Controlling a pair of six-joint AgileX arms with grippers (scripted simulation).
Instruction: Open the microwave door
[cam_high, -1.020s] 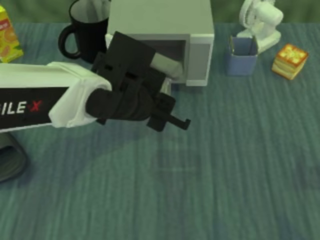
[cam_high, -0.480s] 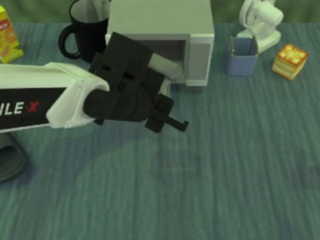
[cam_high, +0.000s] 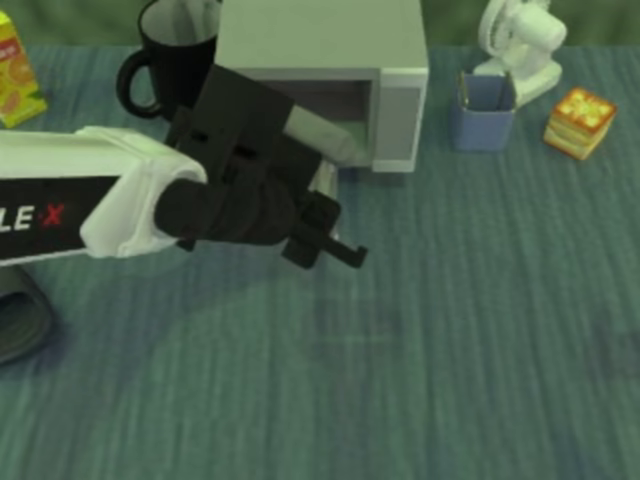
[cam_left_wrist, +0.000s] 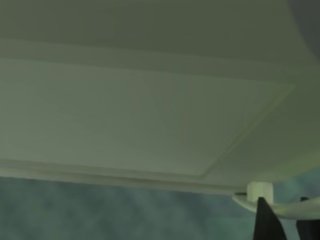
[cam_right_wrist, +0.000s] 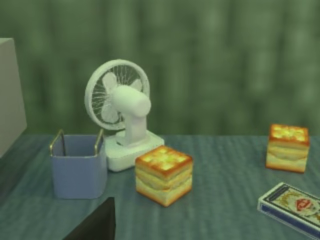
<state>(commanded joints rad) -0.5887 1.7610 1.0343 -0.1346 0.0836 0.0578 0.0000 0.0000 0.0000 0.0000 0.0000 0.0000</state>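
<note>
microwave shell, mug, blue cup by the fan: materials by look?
Microwave: matte pale painted metal or plastic, flat and glare-free.
Mug: glossy black, likely ceramic; faint sheen.
Blue-grey cup: matte, probably plastic, with thin brassy wire handles at the rim.

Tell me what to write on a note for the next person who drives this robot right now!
Left gripper: in front of the microwave, beside the swung-out microwave door; its fingers are at the door's handle, but the grip is not clear.
Right gripper: not in the top view, parked; its camera faces the fan and blue cup.
Done: door partly open, cavity showing.
Left: probably pull the door wider, then let go.
</note>
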